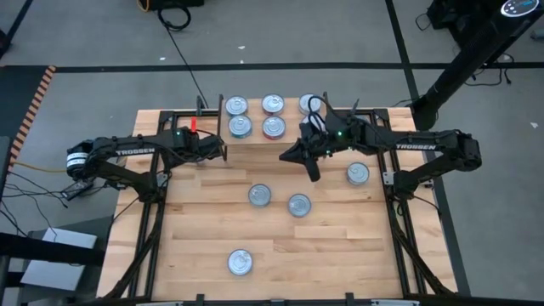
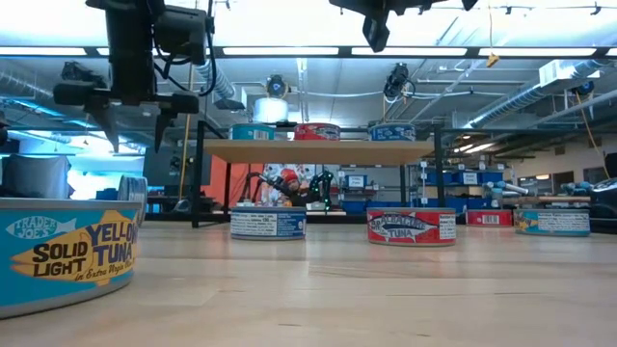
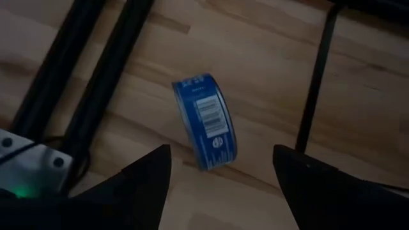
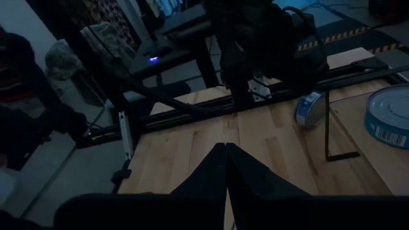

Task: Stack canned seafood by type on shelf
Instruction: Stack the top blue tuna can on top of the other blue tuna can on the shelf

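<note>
Left end effector (image 1: 223, 151) hangs raised at the shelf's (image 1: 293, 113) left end, fingers (image 3: 144, 185) spread wide and holding nothing. Directly beneath it, a blue-labelled tin (image 3: 206, 122) lies on its edge on the tabletop (image 1: 340, 246), just beside a black shelf leg. Judgement: this tipped tin is the next pickup, and the wide spread suits straddling it.

Right end effector (image 1: 313, 170) hovers just off the shelf's front edge, fingers pressed together, empty. It looks parked clear of the shelf while the left arm works.

Count on the shelf, high view: five silver tops visible in two rows, a sixth spot likely hidden under the right arm. In the low view a blue tin (image 2: 253, 131), a red tin (image 2: 316, 131) and another blue tin (image 2: 392, 132) show along the plank, so columns seem sorted by label colour.

Count on the tabletop, high view: four upright tins — one near the right arm (image 1: 358, 174), two mid-table (image 1: 259, 195) (image 1: 298, 205), one near the front edge (image 1: 240, 262). With the tipped tin, five are left to stack.
</note>
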Controlling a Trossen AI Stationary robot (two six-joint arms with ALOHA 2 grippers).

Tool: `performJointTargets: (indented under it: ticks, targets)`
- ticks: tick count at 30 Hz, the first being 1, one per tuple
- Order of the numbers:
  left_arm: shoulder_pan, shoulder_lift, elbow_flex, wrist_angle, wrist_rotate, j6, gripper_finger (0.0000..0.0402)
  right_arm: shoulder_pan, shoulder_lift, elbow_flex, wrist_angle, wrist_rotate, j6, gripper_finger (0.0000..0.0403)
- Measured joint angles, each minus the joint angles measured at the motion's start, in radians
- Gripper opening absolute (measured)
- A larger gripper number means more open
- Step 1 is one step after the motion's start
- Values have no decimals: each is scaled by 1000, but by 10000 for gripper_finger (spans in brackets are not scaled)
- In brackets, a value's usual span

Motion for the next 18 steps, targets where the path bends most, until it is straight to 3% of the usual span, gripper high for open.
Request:
performJointTargets:
  ticks: [18]
  targets:
    - [51, 0, -1, 2, 16, -94, 278, -33, 0, 0, 17, -69, 3, 22]
